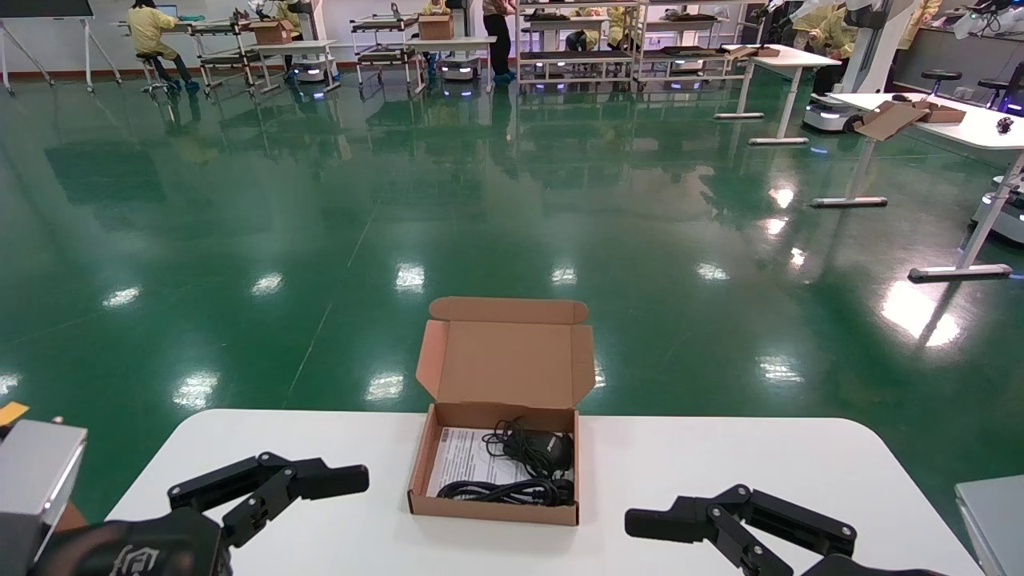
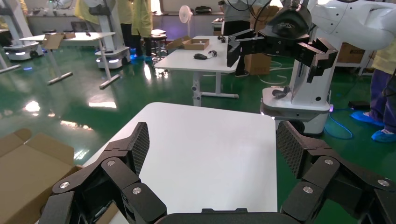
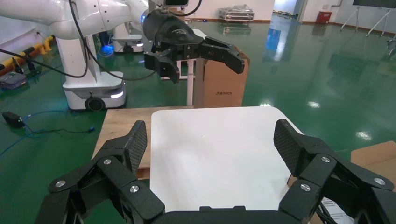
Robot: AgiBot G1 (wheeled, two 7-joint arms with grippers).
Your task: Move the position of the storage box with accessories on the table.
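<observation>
The storage box (image 1: 494, 506) stands in the middle of the white table (image 1: 320, 448), near its far edge, with the flap lid upright. Inside lie the accessories: black cables with an adapter (image 1: 532, 464) and a white printed sheet (image 1: 462, 458). My left gripper (image 1: 344, 480) is open and empty, hovering left of the box. My right gripper (image 1: 648, 524) is open and empty to its right. Both point inward at the box without touching it. The left wrist view shows open jaws (image 2: 212, 144) and a box flap (image 2: 28, 172). The right wrist view shows open jaws (image 3: 210, 142) and a box corner (image 3: 373, 156).
A grey object (image 1: 996, 512) sits off the table's right edge. A wooden surface (image 3: 123, 126) adjoins the table's left end. Other white desks (image 1: 960, 120), shelving carts and people stand far off across the green floor.
</observation>
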